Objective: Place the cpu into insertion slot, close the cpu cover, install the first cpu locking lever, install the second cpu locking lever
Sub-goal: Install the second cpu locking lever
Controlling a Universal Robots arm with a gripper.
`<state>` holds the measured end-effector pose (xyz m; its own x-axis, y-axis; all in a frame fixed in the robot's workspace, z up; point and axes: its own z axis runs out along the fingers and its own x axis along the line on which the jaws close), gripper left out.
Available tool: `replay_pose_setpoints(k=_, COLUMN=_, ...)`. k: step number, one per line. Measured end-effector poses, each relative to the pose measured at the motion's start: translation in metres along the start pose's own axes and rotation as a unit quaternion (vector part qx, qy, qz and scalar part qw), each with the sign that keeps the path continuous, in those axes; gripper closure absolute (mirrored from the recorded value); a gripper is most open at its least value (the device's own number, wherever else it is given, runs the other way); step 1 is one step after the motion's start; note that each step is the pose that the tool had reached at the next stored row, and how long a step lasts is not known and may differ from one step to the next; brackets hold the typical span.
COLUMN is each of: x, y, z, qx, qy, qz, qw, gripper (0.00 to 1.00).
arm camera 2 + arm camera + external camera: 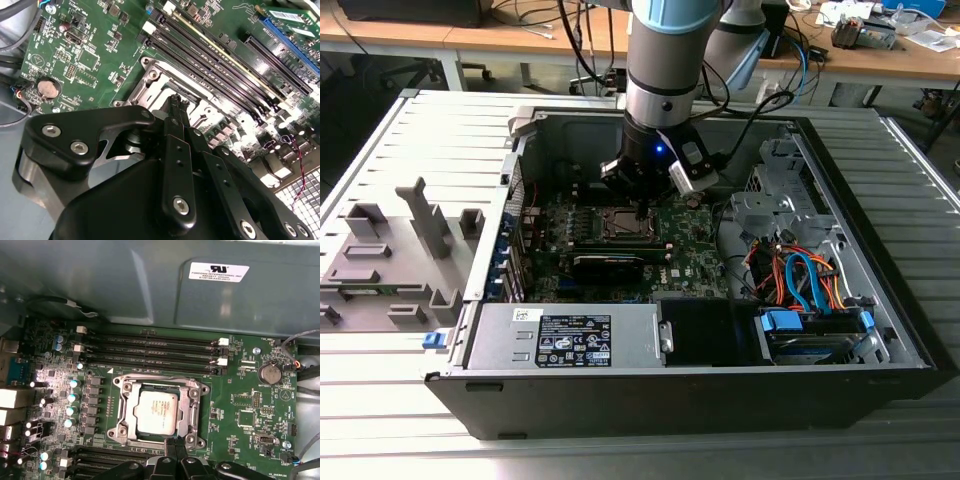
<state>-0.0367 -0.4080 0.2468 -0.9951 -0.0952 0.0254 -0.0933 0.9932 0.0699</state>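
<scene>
Black fingers [176, 449] of my gripper [176, 442] are pressing together, holding nothing, as I am reaching straight down at the edge of the cpu cover [125, 410]. One cpu [157, 411] is sitting in the insertion slot [159, 390] under that closed frame, beside four memory slots [150, 352]; print is too small to read

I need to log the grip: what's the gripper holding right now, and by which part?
Nothing visible. The gripper, fingers together, sits at the cpu cover's edge, with the cpu already seated.
</scene>
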Motion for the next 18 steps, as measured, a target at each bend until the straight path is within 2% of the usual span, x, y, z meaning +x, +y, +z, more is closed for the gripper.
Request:
replay_pose_setpoints(k=5, x=-0.0009, y=-0.0013, z=0.0053, qx=0.0001, qy=0.0001, qz=0.0, qw=1.0, gripper=0.89)
replay_pose_setpoints(k=12, x=-0.0002, y=-0.0094, z=0.0064, qx=0.0, qy=0.0, qz=0.0, qw=1.0, gripper=0.89)
replay_pose_setpoints(k=18, x=-0.0002, y=-0.0117, z=0.0081, qx=-0.0001, qy=-0.0005, qz=0.007, qw=1.0, gripper=0.89)
